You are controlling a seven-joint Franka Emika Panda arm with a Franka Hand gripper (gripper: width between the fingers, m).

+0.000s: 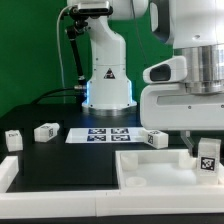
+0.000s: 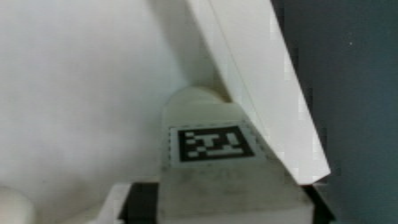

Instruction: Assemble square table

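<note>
My gripper (image 1: 205, 163) is shut on a short white leg (image 1: 208, 152) with a black-and-white tag, at the exterior view's right. It holds the leg over the near right part of the large white square panel (image 1: 150, 168). In the wrist view the tagged leg (image 2: 215, 143) sits between my two dark fingers (image 2: 153, 200), my gripper (image 2: 228, 208) closed on it. Its far end rests against the flat panel (image 2: 89, 90), beside a raised white edge (image 2: 258, 90). Three more tagged legs lie on the black table: at the far left (image 1: 12, 139), left of centre (image 1: 46, 130), and right of centre (image 1: 154, 138).
The marker board (image 1: 108, 134) lies flat in front of the arm's white base (image 1: 107, 80). A plain white bar (image 1: 8, 176) sits at the near left. A green backdrop stands behind the table.
</note>
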